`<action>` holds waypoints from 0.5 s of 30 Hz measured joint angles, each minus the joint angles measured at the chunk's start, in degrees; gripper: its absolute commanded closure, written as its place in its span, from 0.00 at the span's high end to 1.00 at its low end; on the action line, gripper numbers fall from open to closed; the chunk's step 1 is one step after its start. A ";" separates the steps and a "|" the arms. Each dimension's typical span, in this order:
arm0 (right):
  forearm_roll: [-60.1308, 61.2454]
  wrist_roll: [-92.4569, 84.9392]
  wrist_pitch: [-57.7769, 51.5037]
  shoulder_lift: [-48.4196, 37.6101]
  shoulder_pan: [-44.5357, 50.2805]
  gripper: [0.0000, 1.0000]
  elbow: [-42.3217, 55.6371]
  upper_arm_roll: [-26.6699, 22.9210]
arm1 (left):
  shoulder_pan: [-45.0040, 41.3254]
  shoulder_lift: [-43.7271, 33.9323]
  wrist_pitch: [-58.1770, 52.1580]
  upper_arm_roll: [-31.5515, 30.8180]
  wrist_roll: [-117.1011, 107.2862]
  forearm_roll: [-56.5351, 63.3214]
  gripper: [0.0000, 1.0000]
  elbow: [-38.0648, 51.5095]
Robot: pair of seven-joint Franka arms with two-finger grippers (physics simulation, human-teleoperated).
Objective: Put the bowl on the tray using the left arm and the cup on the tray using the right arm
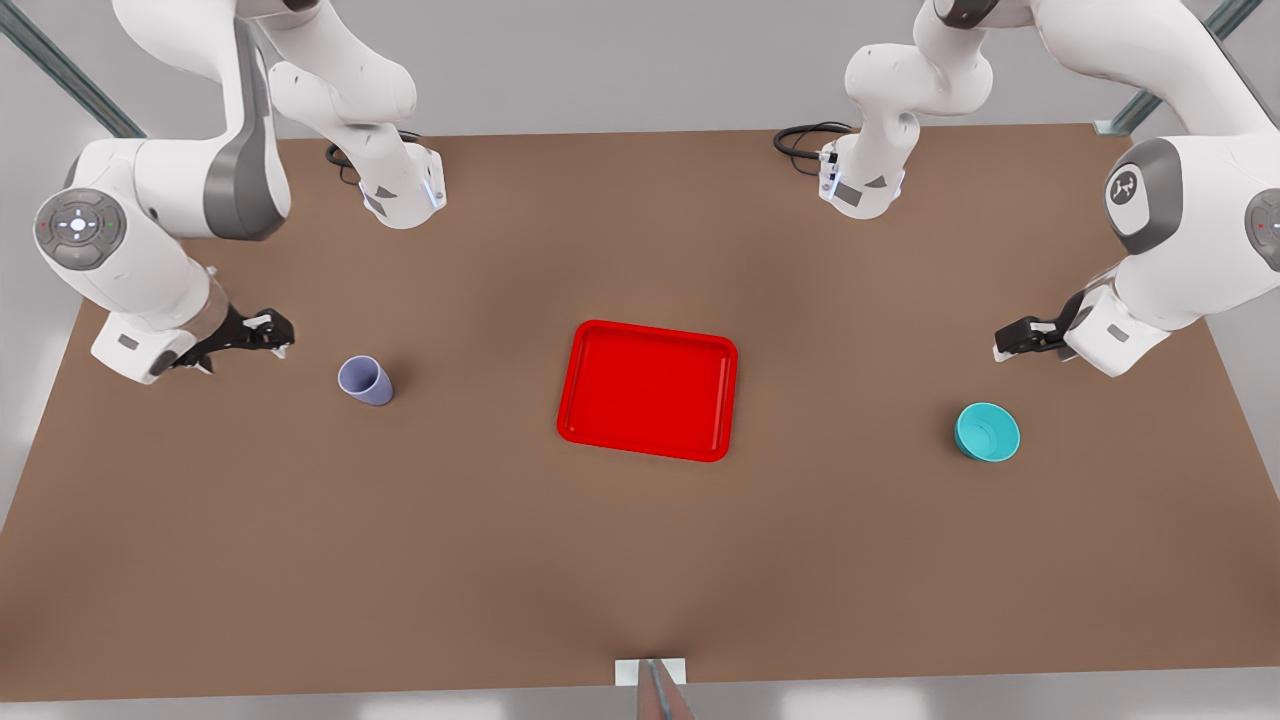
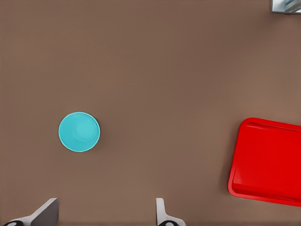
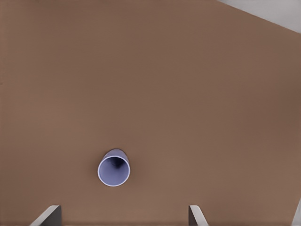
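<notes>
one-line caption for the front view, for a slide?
Start: red tray central; right tool open beside cup; left tool open beside bowl.

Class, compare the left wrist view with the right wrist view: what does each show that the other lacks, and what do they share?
The left wrist view alone has the turquoise bowl and a corner of the red tray, both resting apart on the table. The right wrist view alone has the lavender cup, standing upright. Both share the brown table and an open gripper held above it, holding nothing: the left gripper near the bowl, the right gripper near the cup.
</notes>
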 measured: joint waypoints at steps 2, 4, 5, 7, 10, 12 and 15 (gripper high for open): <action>0.05 -0.14 0.02 0.05 -0.11 1.00 0.00 -0.15 | 0.04 0.07 0.05 0.00 0.02 -0.03 1.00 -0.05; 0.08 -0.27 0.03 0.14 -0.14 1.00 0.01 -0.23 | 1.03 2.91 0.65 0.25 0.25 -0.41 1.00 -0.15; 0.06 -0.33 0.03 0.26 -0.03 1.00 0.05 -0.26 | 3.54 6.09 1.98 0.32 0.96 -1.96 1.00 -1.18; 0.11 -0.42 0.00 0.98 0.33 1.00 0.05 -0.19 | 11.15 13.46 5.36 0.47 3.86 -7.09 1.00 -2.84; 0.68 -0.55 0.00 3.36 0.52 1.00 2.17 -0.10 | 18.96 21.49 10.81 0.47 9.75 -12.25 1.00 -3.42; 1.52 -0.61 0.02 4.32 -1.01 1.00 2.92 -0.11 | 21.23 24.22 13.98 0.46 13.69 -14.11 1.00 -3.84; 2.11 -0.67 0.04 4.68 -1.85 1.00 3.13 -0.12 | 22.39 25.59 17.91 0.46 18.92 -15.53 1.00 -7.68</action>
